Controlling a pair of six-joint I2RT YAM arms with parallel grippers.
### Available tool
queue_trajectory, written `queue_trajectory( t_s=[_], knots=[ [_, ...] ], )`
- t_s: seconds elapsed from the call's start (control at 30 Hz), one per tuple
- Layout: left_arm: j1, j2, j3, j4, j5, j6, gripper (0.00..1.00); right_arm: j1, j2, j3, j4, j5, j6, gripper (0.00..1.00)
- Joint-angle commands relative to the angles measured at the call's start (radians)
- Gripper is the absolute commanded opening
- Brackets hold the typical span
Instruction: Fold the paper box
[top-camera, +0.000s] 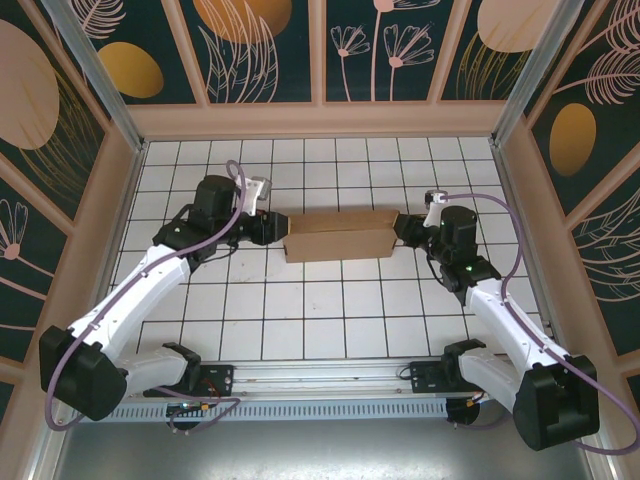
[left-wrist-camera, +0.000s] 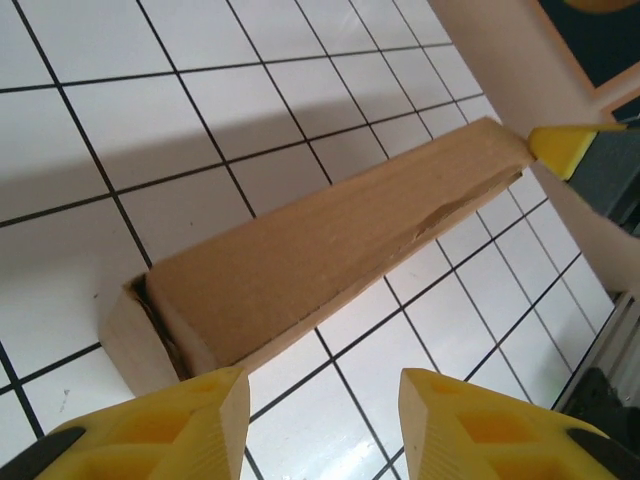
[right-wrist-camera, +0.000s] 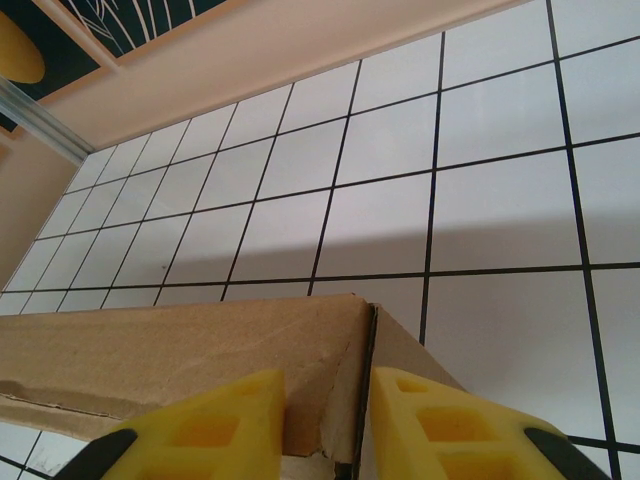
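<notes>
With the left pincer (left-wrist-camera: 322, 392) spread just off its end and the right pincer (right-wrist-camera: 328, 388) open at the other end, the box (top-camera: 338, 236), lying mid-surface (top-camera: 300, 320), could spring open or swivel under an uneven push.

The paper box (top-camera: 338, 235) is plain brown corrugated cardboard, folded up into a long, narrow, shallow block. It lies flat on the white tiled tabletop, about midway between the left and right edges and somewhat nearer the far edge, with its long sides parallel to that edge. From the left wrist, the paper box (left-wrist-camera: 330, 250) has a closed top and a wrinkled crease along one long edge. At the right end (right-wrist-camera: 170, 360), a dark seam gapes between top panel and end wall.
</notes>
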Motion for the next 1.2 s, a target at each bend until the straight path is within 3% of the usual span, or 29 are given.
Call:
queue_trajectory(
  t_s=[0.0,0.23,0.4,0.53,0.87,1.17],
  knots=[
    [0.024,0.002,0.029,-0.012,-0.003,-0.054,0.48,0.005,0.016,0.011,-0.05,0.033,0.0,0.29],
    [0.046,0.092,-0.035,0.133,-0.057,-0.158,0.5,0.006,0.018,0.02,-0.057,0.033,0.0,0.29],
    [0.045,0.109,-0.195,0.307,0.003,-0.28,0.47,0.006,0.017,0.016,-0.068,0.052,-0.005,0.29],
    [0.043,0.07,-0.318,0.385,-0.03,-0.34,0.46,0.009,0.026,-0.003,-0.06,0.06,-0.002,0.29],
    [0.027,0.033,-0.42,0.389,-0.204,-0.357,0.5,0.059,0.057,-0.085,0.008,0.108,0.059,0.31],
    [-0.02,0.125,-0.548,0.548,-0.313,-0.432,0.47,0.083,0.071,-0.227,0.096,0.1,0.216,0.3]
  ],
)
